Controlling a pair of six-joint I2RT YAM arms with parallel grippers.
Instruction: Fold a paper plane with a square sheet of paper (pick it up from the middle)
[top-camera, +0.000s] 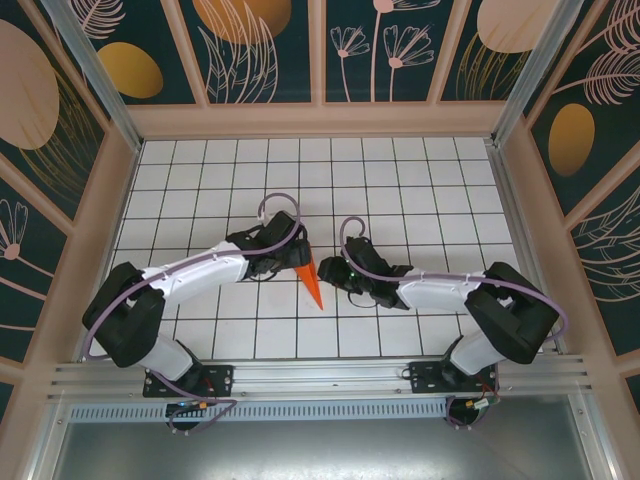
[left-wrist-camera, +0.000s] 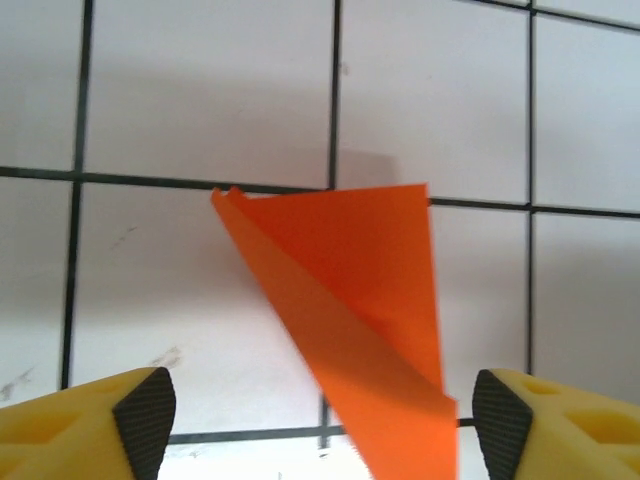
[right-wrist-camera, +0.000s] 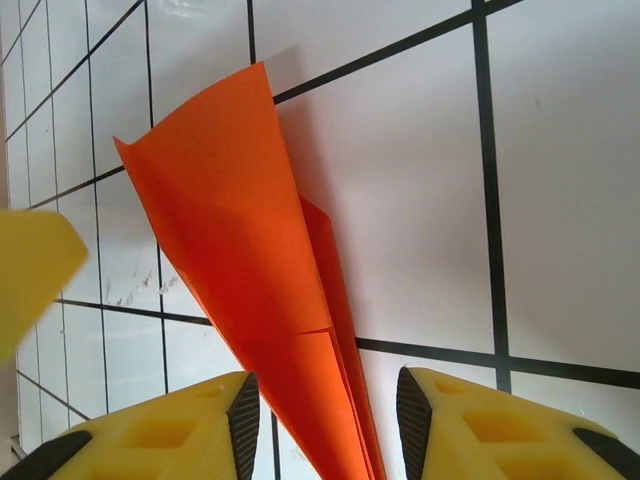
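The square sheet of paper is folded into a narrow orange paper plane (top-camera: 313, 283), its tip pointing toward the near edge of the tiled floor. In the left wrist view the paper plane (left-wrist-camera: 350, 290) has one wing lifted, and it runs down between the wide-apart fingers of my left gripper (left-wrist-camera: 325, 425), touching neither pad. My left gripper (top-camera: 300, 256) hangs over the paper's wide end. My right gripper (top-camera: 331, 272) is just right of it. In the right wrist view the paper plane (right-wrist-camera: 240, 260) passes between the partly open fingers of my right gripper (right-wrist-camera: 328, 425), with a gap at the right pad (right-wrist-camera: 412, 415).
The white tiled floor (top-camera: 420, 180) with black grid lines stretches behind both arms. Wooden-framed patterned walls (top-camera: 100, 190) close it in on three sides. An aluminium rail (top-camera: 320, 385) with both arm bases runs along the near edge. A yellow finger (right-wrist-camera: 30, 270) of the other gripper shows at the left.
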